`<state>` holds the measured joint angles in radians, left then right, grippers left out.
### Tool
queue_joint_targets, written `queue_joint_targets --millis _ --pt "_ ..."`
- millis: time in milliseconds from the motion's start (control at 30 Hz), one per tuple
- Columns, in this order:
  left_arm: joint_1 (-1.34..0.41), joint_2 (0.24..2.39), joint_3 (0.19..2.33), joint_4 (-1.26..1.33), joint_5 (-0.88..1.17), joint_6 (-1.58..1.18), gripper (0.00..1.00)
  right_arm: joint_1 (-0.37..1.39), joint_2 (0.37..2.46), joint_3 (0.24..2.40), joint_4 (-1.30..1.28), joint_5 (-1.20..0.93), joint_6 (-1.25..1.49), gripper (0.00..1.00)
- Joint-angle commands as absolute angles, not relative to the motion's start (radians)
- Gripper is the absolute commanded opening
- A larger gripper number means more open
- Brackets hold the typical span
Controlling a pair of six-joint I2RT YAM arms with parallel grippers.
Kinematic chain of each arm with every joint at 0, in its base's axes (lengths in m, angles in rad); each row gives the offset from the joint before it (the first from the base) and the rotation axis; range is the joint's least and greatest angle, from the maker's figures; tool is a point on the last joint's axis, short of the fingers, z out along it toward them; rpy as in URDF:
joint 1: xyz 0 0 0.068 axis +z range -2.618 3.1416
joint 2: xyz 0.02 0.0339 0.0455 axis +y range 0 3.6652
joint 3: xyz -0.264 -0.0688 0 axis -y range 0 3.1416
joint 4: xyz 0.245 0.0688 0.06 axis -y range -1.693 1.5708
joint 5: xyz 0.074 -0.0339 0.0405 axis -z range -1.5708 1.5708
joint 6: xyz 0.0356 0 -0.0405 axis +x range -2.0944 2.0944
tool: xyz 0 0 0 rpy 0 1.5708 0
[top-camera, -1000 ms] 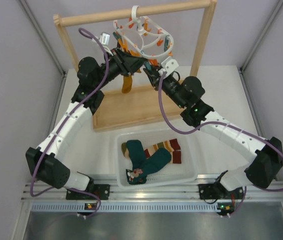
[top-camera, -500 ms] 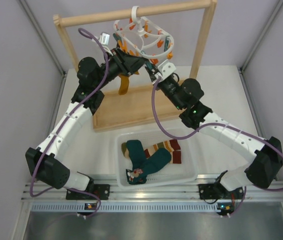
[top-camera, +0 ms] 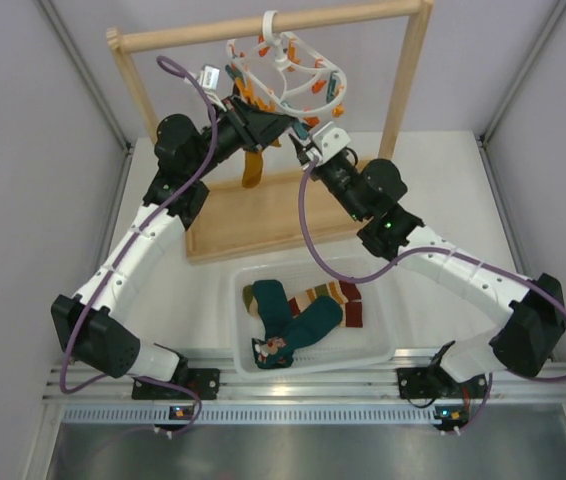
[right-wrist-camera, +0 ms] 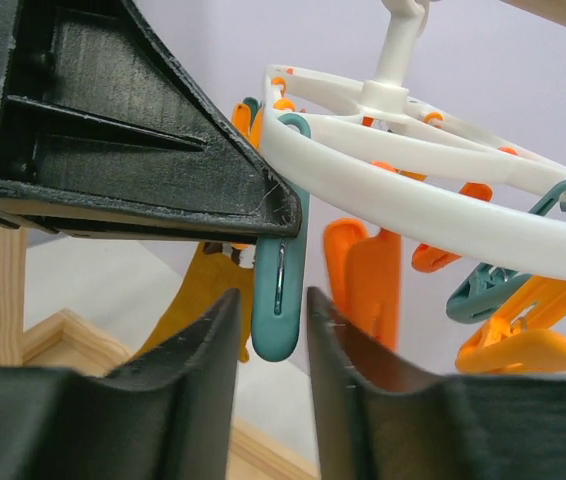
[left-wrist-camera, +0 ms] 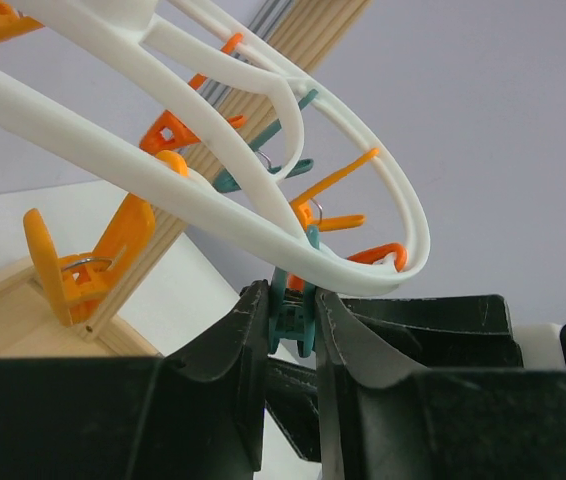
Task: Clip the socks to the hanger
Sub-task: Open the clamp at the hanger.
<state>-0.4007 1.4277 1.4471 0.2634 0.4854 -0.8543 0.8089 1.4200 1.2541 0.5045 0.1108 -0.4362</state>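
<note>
The white oval hanger point(top-camera: 285, 72) hangs by its hook from the wooden rail, with orange and teal clips dangling. My left gripper point(top-camera: 283, 126) is shut on a teal clip point(left-wrist-camera: 293, 318) under the hanger's rim point(left-wrist-camera: 263, 235). My right gripper point(top-camera: 305, 150) is open, its jaws on either side of the lower end of a teal clip point(right-wrist-camera: 280, 290) without touching it, just under my left gripper's finger point(right-wrist-camera: 113, 130). A mustard sock point(top-camera: 253, 168) hangs below the hanger. The teal socks point(top-camera: 288, 320) and the striped socks point(top-camera: 331, 297) lie in the bin.
A white bin point(top-camera: 238, 345) sits near the front between the arm bases. The wooden frame's base board point(top-camera: 253, 215) and right post point(top-camera: 406, 80) stand behind it. Orange clips point(right-wrist-camera: 368, 270) hang close beside my right gripper.
My right gripper has turned a little, almost in place. The left arm has stayed put. The mustard sock has swung slightly.
</note>
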Motion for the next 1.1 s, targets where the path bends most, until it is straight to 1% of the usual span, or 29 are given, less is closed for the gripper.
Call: queue_joint_targets --millis 0,33,67,100,133,167,233,267,333,367,433,467,500,567,600,700,800,833,867,933,967,1067 --pt "-0.391 1.427 1.459 0.301 0.422 -0.841 0.0 0.824 1.365 1.252 0.551 0.106 -0.402 0.36" --pt "-0.391 1.427 1.459 0.298 0.42 -0.839 0.0 0.821 1.356 1.246 0.504 0.103 -0.387 0.43" --pt "-0.391 1.427 1.459 0.293 0.422 -0.835 0.0 0.821 1.335 1.241 0.477 0.103 -0.362 0.56" --pt "-0.391 1.427 1.457 0.29 0.417 -0.83 0.0 0.816 1.321 1.223 0.453 0.101 -0.35 0.61" --pt "-0.391 1.425 1.456 0.288 0.414 -0.827 0.0 0.812 1.307 1.215 0.377 0.095 -0.339 0.64" --pt "-0.39 1.424 1.454 0.288 0.414 -0.822 0.0 0.799 1.277 1.194 0.347 0.072 -0.307 0.71" --pt "-0.39 1.427 1.454 0.288 0.416 -0.818 0.0 0.782 1.224 1.171 0.275 0.029 -0.269 0.76" --pt "-0.39 1.427 1.454 0.288 0.413 -0.818 0.0 0.76 1.209 1.158 0.188 -0.038 -0.234 0.81" --pt "-0.388 1.427 1.454 0.288 0.414 -0.816 0.0 0.735 1.168 1.144 0.105 -0.13 -0.213 0.84" --pt "-0.39 1.428 1.453 0.288 0.414 -0.816 0.0 0.71 1.155 1.122 0.027 -0.226 -0.201 0.87" --pt "-0.39 1.428 1.451 0.287 0.419 -0.816 0.0 0.696 1.135 1.105 -0.061 -0.302 -0.213 0.89" --pt "-0.39 1.428 1.45 0.287 0.417 -0.815 0.0 0.695 1.126 1.094 -0.107 -0.371 -0.26 0.96" --pt "-0.39 1.428 1.451 0.287 0.42 -0.815 0.0 0.695 1.127 1.091 -0.206 -0.4 -0.293 0.99" --pt "-0.388 1.428 1.453 0.285 0.42 -0.81 0.0 0.695 1.137 1.083 -0.285 -0.461 -0.355 1.0" --pt "-0.388 1.431 1.456 0.284 0.42 -0.81 0.0 0.695 1.141 1.083 -0.369 -0.483 -0.386 1.0" --pt "-0.39 1.433 1.454 0.282 0.426 -0.81 0.0 0.704 1.18 1.075 -0.454 -0.505 -0.488 0.99" --pt "-0.39 1.434 1.454 0.282 0.43 -0.81 0.0 0.718 1.235 1.092 -0.563 -0.528 -0.584 0.87" --pt "-0.39 1.431 1.453 0.282 0.431 -0.81 0.0 0.724 1.252 1.094 -0.592 -0.543 -0.619 0.8" --pt "-0.388 1.433 1.453 0.282 0.431 -0.81 0.0 0.741 1.256 1.097 -0.595 -0.578 -0.636 0.76" --pt "-0.39 1.431 1.45 0.282 0.434 -0.81 0.0 0.771 1.262 1.097 -0.584 -0.609 -0.676 0.72" --pt "-0.39 1.431 1.45 0.282 0.434 -0.814 0.0 0.814 1.272 1.115 -0.6 -0.652 -0.692 0.67" --pt "-0.388 1.433 1.45 0.282 0.437 -0.816 0.0 0.918 1.325 1.149 -0.617 -0.721 -0.735 0.63"
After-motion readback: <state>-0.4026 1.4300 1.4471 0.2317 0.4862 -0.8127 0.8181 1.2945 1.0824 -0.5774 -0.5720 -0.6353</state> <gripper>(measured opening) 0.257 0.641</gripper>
